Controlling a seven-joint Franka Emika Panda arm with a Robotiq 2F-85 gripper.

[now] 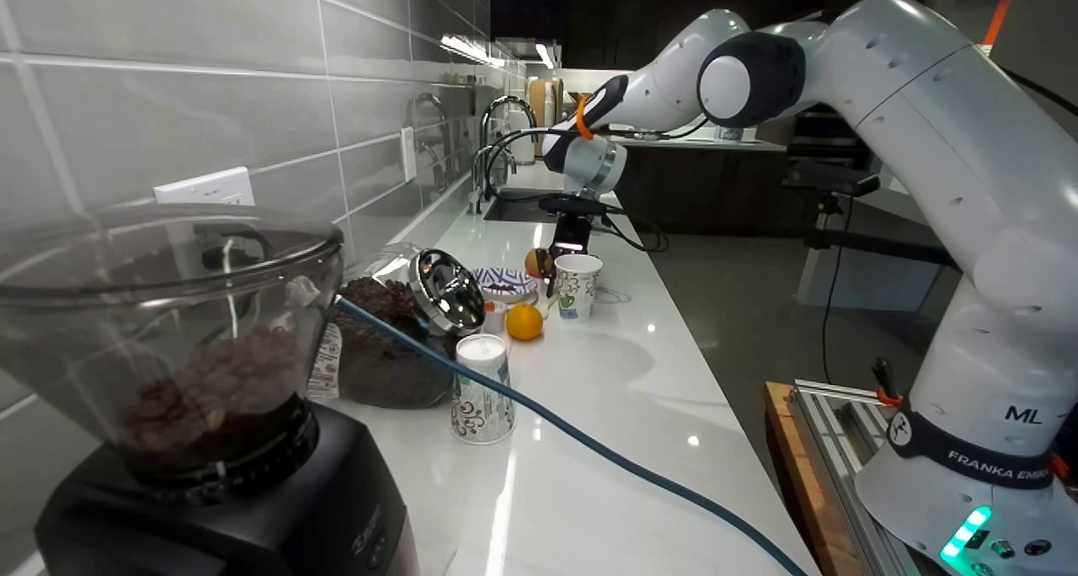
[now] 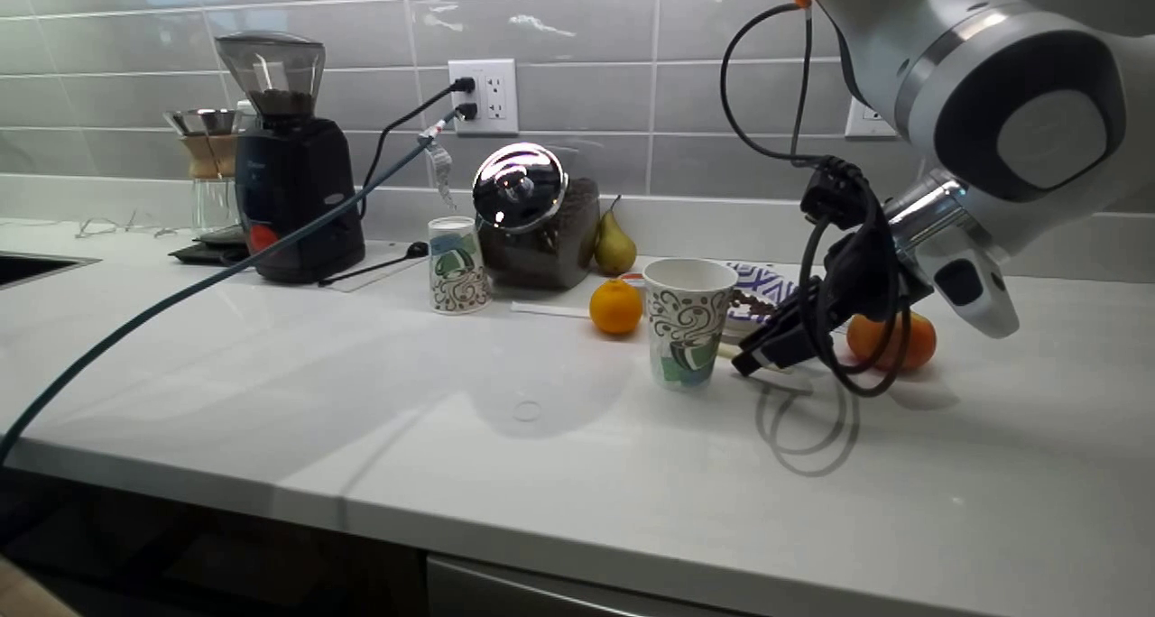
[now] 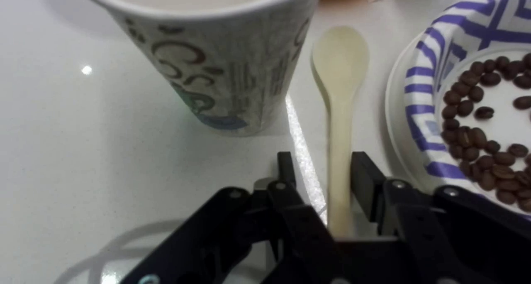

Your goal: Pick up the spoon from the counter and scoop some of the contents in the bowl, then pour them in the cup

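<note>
The pale spoon [image 3: 342, 64] lies on the counter between the cup and the bowl; part of it shows in an exterior view [image 2: 727, 351]. My gripper [image 3: 323, 163] is open and low, its fingers on either side of the spoon's handle. The handle is close to the right finger in the wrist view, with a gap on the left. The handle's end is hidden by the gripper. The white patterned cup [image 3: 232, 72] stands upright beside the spoon and in both exterior views [image 1: 578, 286] [image 2: 688, 324]. The purple-and-white bowl [image 3: 419, 89] holds coffee beans [image 3: 477, 138].
An orange [image 2: 616, 307] lies near the cup, and another [image 2: 893, 339] is beside the gripper. An upside-down cup [image 2: 457, 265], a jar of beans [image 2: 541, 247] and a pear [image 2: 614, 243] stand farther along. A blue cable [image 2: 226, 274] stretches across from the wall outlet past the grinder [image 2: 293, 193].
</note>
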